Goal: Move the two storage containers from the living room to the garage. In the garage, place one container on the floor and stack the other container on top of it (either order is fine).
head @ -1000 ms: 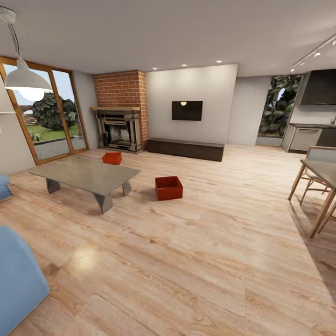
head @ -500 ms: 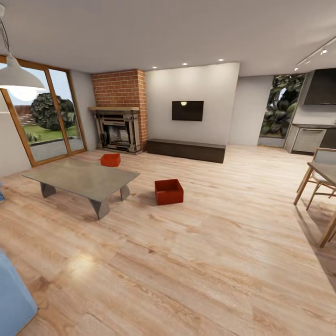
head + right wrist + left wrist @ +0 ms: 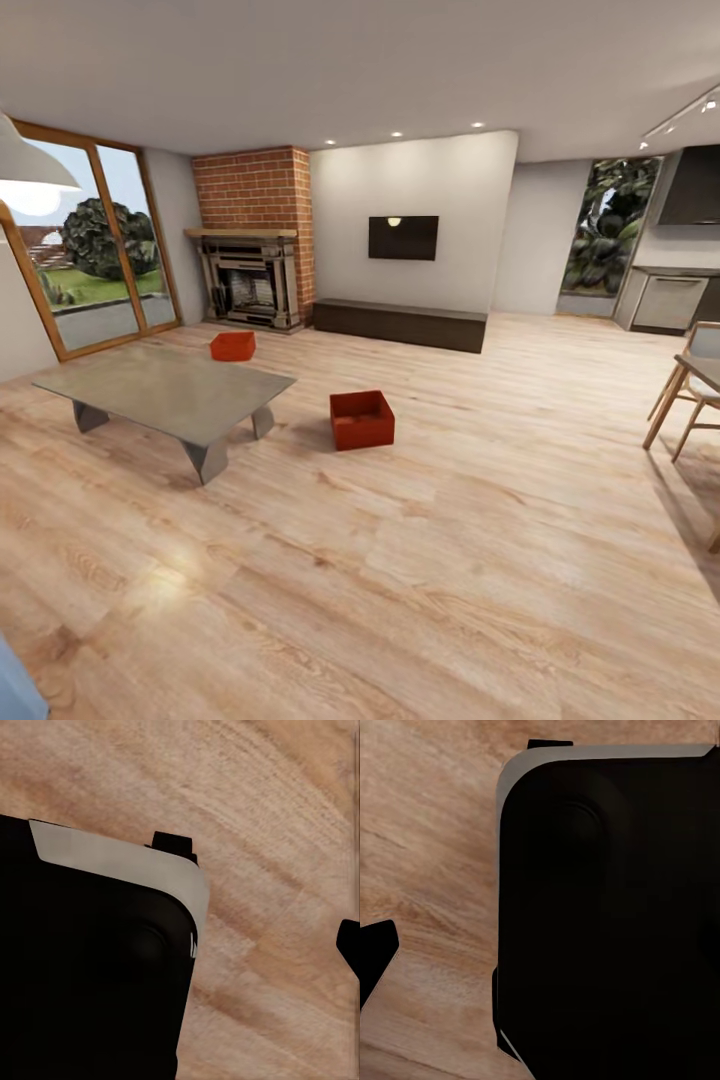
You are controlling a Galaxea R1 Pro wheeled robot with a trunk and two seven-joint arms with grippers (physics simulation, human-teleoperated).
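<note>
bright daylight | glare patch on wood floor (image 3: 165,585) | edges stretched

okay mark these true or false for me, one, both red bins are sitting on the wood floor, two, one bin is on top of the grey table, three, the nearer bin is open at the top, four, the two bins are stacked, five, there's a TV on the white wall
1. Both storage containers sit on the wood floor: true. The nearer container and the farther container both rest on the planks.
2. One bin is on the low grey table: false. The farther container is on the floor beyond the table, toward the brick fireplace.
3. The nearer container is open-topped: true.
4. The bins are stacked: false. They stand well apart.
5. A TV hangs on the white wall: true.
</note>
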